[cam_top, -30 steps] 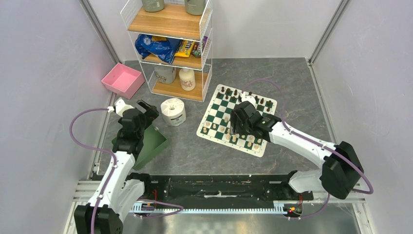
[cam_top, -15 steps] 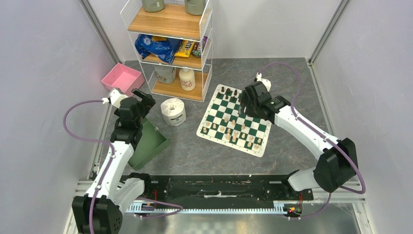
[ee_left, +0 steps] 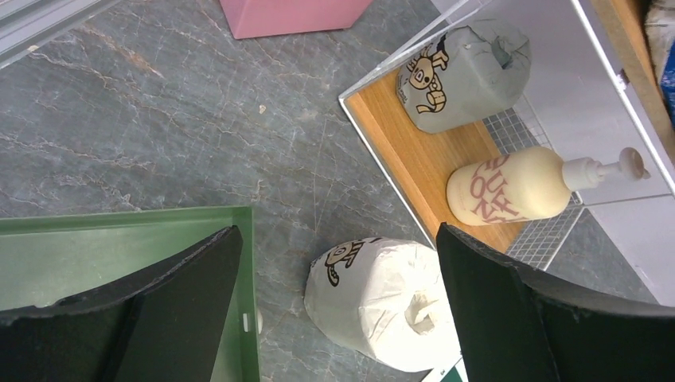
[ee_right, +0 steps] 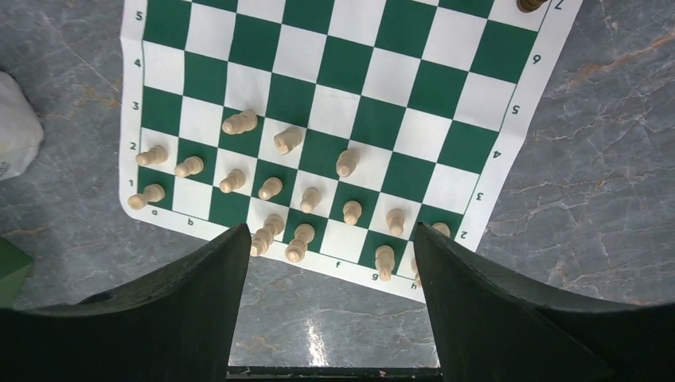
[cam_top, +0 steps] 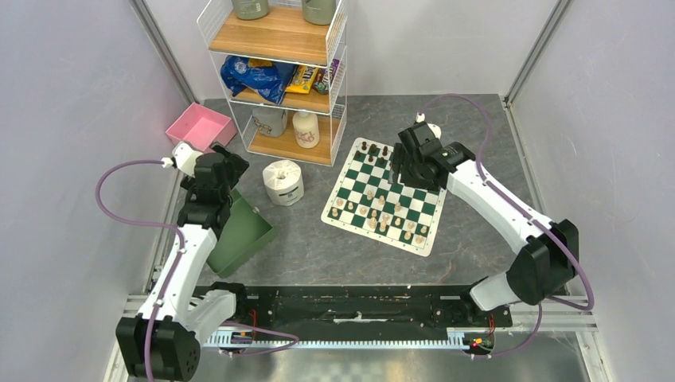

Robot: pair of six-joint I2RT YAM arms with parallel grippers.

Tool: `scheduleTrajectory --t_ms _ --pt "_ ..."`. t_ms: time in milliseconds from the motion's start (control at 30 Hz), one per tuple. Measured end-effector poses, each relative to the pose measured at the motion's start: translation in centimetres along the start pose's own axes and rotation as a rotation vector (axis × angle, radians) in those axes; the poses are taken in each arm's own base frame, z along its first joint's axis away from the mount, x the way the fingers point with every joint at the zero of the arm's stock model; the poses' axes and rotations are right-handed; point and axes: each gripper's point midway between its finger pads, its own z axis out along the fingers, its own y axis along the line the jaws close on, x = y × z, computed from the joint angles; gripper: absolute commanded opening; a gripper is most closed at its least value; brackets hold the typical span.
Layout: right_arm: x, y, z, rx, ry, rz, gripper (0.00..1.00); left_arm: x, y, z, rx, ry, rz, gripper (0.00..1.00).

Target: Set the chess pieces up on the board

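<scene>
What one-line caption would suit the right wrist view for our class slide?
Open right gripper over the board, cream pieces clustered at one end.

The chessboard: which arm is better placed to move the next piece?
Right, probably. The right gripper hangs open over the chessboard, cream chess pieces below it. The left gripper, also open, is by the green bin and toilet roll, off the chessboard.

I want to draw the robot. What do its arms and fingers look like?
The left arm and right arm are white tubes with chunky black joints. A purple cable loops off each one. The fingers are black, wide and curved, with rough edges. No markings show.
</scene>
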Motion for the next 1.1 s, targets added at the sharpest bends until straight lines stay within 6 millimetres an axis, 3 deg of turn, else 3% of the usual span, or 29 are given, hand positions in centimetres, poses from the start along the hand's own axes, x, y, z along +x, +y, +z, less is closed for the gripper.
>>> scheduleTrajectory --t_ms 167,333,433,500,667,733,933,1100 --pt "0.0 0.3 0.7 0.012 0.040 -0.054 0.84 -0.5 -0.5 -1.4 0.046 0.010 0.003 1.00" --pt "-3.7 1.6 -1.3 -0.021 -0.055 -0.060 0.82 -2.7 -2.5 -3.6 0.124 0.000 0.009 1.00" --pt "-5.2 2.2 -2.3 -0.046 -0.104 -0.023 0.76 -2.8 -2.3 -5.4 0.155 0.016 0.006 1.00" --pt "-4.4 2.1 -2.0 -0.068 -0.106 0.004 0.74 -2.1 -1.3 -6.7 0.166 0.033 0.009 1.00" --pt "1.4 -0.8 0.2 -0.016 0.002 0.015 0.70 -0.6 1.9 -9.3 0.174 0.035 0.013 1.00" --pt "2.4 -1.3 0.8 -0.004 0.025 0.012 0.69 -0.2 2.4 -10.1 0.200 0.028 0.006 1.00" --pt "2.6 -0.8 1.9 -0.016 0.027 0.017 0.63 2.3 3.5 -9.3 0.188 0.095 0.059 1.00" --pt "4.2 -1.2 4.2 0.010 0.066 0.015 0.58 4.1 3.7 -8.1 0.166 0.167 0.108 1.00"
